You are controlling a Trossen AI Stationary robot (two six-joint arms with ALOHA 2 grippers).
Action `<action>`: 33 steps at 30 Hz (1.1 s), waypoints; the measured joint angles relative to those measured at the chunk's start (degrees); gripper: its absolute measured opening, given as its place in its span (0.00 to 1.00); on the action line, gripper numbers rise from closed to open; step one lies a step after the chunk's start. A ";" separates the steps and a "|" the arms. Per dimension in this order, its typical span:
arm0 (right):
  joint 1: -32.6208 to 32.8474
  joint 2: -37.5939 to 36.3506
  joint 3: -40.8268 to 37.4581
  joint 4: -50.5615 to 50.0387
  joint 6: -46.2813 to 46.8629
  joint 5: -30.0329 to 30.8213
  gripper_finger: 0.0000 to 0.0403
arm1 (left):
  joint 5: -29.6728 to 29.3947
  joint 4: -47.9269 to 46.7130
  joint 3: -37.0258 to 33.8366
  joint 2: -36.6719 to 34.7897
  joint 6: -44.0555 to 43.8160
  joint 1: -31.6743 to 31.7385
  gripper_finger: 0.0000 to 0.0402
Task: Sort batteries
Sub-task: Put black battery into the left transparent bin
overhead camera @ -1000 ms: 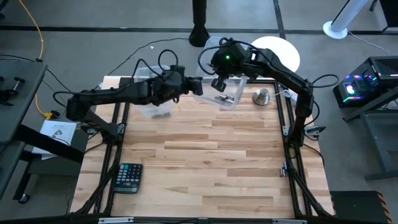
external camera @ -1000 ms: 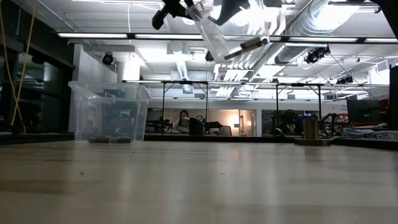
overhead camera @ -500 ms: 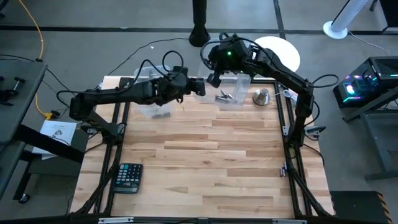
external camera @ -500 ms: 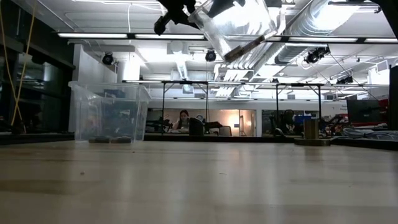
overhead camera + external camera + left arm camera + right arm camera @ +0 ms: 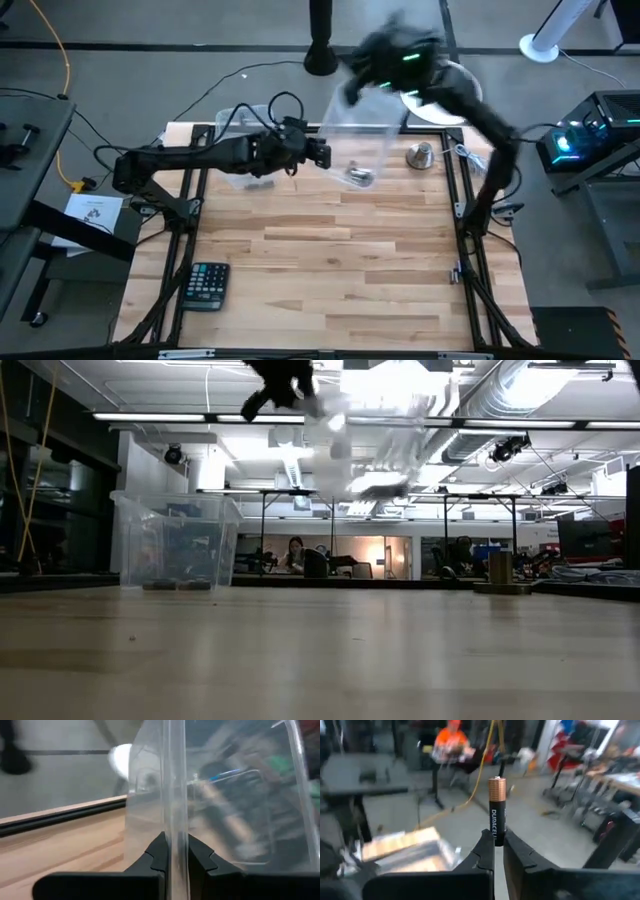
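My left gripper [image 5: 322, 153] [image 5: 174, 842] is shut on a clear plastic bin [image 5: 357, 140] held in the air over the table's far middle. Silvery batteries [image 5: 358, 176] lie in the bin's low end. My right gripper [image 5: 494, 840] is shut on a black battery with a copper top [image 5: 496, 810]. It shows blurred in the high view, above the bin's far side [image 5: 355, 85]. A second clear bin [image 5: 175, 540] [image 5: 240, 160] stands on its base at the far left, with dark batteries on its floor [image 5: 178, 585]. My left gripper pinches the lifted bin's side wall at its edge [image 5: 175, 820] between the two fingers, coming level from the table's left. The bin is clear of the table and looks tilted. My right gripper pinches the battery's black lower end [image 5: 496, 837] between its fingertips. The battery stands out along the fingers, copper end away from them, clear of everything.
A silver bell-shaped metal object [image 5: 420, 155] [image 5: 500, 570] stands on the table's far right. A black calculator [image 5: 207, 285] lies near the left near corner. The wide middle of the wooden table [image 5: 330, 260] is bare. A person sits in the room beyond [image 5: 296, 552].
My right gripper has risen fast out of the lifted bin, up and toward the far edge, with a battery between its fingers. The bin in my left gripper has swung and dropped slightly; it shows blurred now.
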 joint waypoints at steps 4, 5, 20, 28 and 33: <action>-0.27 -3.91 2.63 -1.58 0.10 0.93 0.00 | -2.50 -5.75 -1.45 2.39 -0.50 1.69 0.05; -0.21 -4.44 2.52 -1.69 0.18 0.97 0.00 | -2.82 -5.65 -2.61 3.14 -0.89 2.07 0.05; 1.13 -8.27 1.17 -13.28 7.49 0.98 0.00 | 13.88 1.83 -11.86 6.69 -16.21 9.57 0.11; 1.42 -7.36 1.67 -12.09 5.95 -0.16 0.00 | 17.86 2.43 -11.58 5.34 -15.17 11.75 0.27; 1.33 -6.09 1.31 -12.81 5.95 -1.92 0.00 | 18.58 5.46 -11.55 -0.53 -10.21 14.08 0.33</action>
